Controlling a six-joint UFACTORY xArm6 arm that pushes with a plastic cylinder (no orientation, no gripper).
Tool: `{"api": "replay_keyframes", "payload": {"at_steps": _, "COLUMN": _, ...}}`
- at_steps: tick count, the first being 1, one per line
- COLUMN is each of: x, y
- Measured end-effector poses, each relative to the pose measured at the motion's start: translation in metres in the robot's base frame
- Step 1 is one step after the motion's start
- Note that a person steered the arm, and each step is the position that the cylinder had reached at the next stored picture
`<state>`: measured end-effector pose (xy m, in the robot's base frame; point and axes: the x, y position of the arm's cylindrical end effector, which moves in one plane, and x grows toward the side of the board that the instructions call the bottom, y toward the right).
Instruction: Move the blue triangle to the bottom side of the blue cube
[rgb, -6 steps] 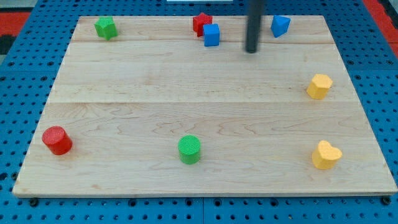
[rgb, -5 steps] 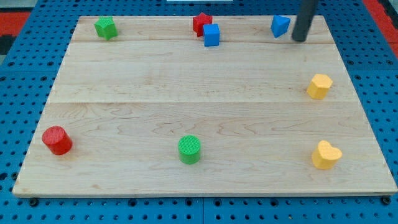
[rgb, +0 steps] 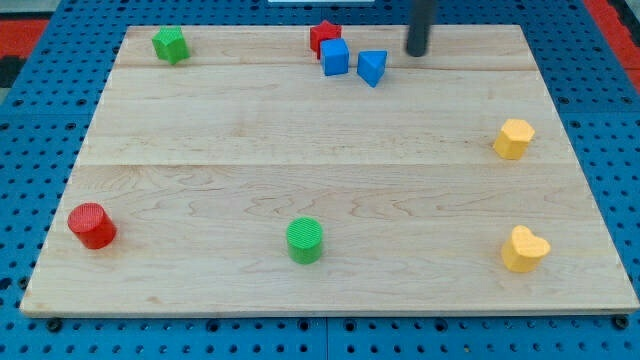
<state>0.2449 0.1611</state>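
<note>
Camera view: the wooden board (rgb: 330, 180) fills the frame. The rod is cut off at the top; my tip (rgb: 415, 53) has no jaws, near the blue triangle (rgb: 371, 67), just right of the blue cube (rgb: 335, 56), which partly hides a red star (rgb: 322, 35).

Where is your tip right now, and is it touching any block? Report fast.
My tip: no gripper, holding nothing; apart from the blue triangle, at its upper right, near the view's top.

Rod (rgb: 420, 25): upper part cut off by the view's top edge. Red star (rgb: 322, 36): lower right portion hidden behind the blue cube (rgb: 335, 56).
</note>
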Motion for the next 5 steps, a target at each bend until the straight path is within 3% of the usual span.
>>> {"api": "replay_keyframes", "payload": {"at_steps": 1, "x": 0.028, "y": 0.004}}
{"api": "replay_keyframes", "payload": {"at_steps": 3, "x": 0.031, "y": -0.134}}
{"api": "replay_keyframes", "payload": {"at_steps": 4, "x": 0.031, "y": -0.150}}
{"api": "replay_keyframes", "payload": {"at_steps": 5, "x": 0.035, "y": -0.089}}
